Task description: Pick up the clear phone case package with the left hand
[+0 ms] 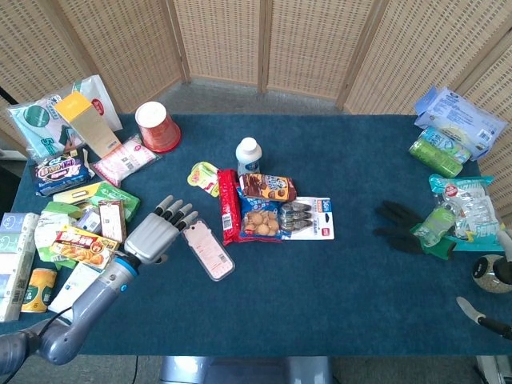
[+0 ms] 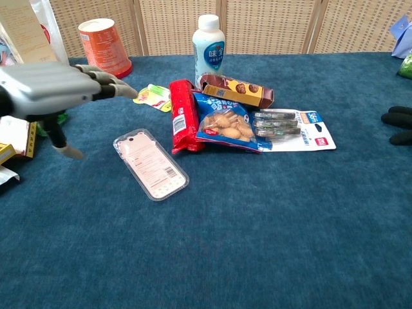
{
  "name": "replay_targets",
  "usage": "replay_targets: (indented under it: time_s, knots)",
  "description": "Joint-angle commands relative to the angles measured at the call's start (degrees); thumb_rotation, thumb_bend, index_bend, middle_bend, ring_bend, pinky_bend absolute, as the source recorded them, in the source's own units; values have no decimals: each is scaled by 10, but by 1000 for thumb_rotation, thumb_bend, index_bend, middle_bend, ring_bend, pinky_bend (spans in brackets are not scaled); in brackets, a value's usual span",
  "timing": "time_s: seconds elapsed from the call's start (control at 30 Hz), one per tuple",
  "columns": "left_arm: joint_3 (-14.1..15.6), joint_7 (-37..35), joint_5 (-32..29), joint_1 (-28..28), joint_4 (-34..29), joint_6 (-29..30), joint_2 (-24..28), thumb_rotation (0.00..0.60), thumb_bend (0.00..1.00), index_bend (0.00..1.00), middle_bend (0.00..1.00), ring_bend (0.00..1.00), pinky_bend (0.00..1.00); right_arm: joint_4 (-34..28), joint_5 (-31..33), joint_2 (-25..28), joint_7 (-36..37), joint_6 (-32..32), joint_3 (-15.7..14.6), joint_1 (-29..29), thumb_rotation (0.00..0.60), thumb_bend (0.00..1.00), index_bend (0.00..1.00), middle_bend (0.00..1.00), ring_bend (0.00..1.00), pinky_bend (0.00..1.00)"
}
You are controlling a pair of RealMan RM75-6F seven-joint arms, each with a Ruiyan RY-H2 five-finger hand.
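While the clear phone case package (image 1: 208, 250) lies flat and untouched on the blue tabletop (image 1: 336, 296), we judge the task as barely begun: our left hand (image 1: 154, 234) hovers just beside it, at about nine o'clock from the package, fingers (image 1: 178, 211) spread and released, holding nothing. In the chest view the same hand (image 2: 48, 90) floats above the cloth with no contact visible. Reaching over, closing on the package and lifting it are all left to do.

Our right hand (image 1: 500, 288) shows only as a sliver at the frame's right edge; we cannot tell how its fingers lie.

At two o'clock from the package, very near its top end, sits a red snack packet (image 1: 228, 206), then a bag of biscuits (image 1: 260, 222) and a white bottle (image 1: 248, 154) further toward twelve. These crowd the far side and could be bumped. At nine o'clock, beyond the hand, a heap of boxed goods (image 1: 88, 232) lines the tabletop's edge. Black gloves (image 1: 398, 226) lie well apart at three o'clock. The thin, flat package may be hard to get fingers under.
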Motion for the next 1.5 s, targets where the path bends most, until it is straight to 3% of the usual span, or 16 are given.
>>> replay_targets:
  time_s: [0.03,0.43,0.9,1.13,1.27,1.37,1.5]
  knots:
    - [-2,58,-61,-41,26,-14,-44,600,0,67,0,0,0,1,3,5,10,1,1,-1,600,0,0,0,0,0]
    - [24,143,-165,-105,64,-1,-108,600,0,65,0,0,0,4,10,15,37,4,4,-2,600,0,0,0,0,0]
    - [42,194,-264,-163,66,25,-133,600,0,66,0,0,5,4,10,17,42,8,5,-4,600,0,0,0,0,0]
    - [57,202,-285,-183,70,36,-145,600,0,100,0,0,143,4,9,19,45,10,5,-5,600,0,0,0,0,0]
    - [63,197,-286,-188,65,45,-144,600,0,177,11,107,245,4,9,20,49,13,6,-6,600,0,0,0,0,0]
    - [68,193,-281,-189,59,56,-137,600,0,186,33,132,258,4,11,21,51,13,6,-6,600,0,0,0,0,0]
    - [78,190,-280,-189,56,64,-132,600,0,203,157,236,332,3,7,20,49,10,4,-5,600,0,0,0,0,0]
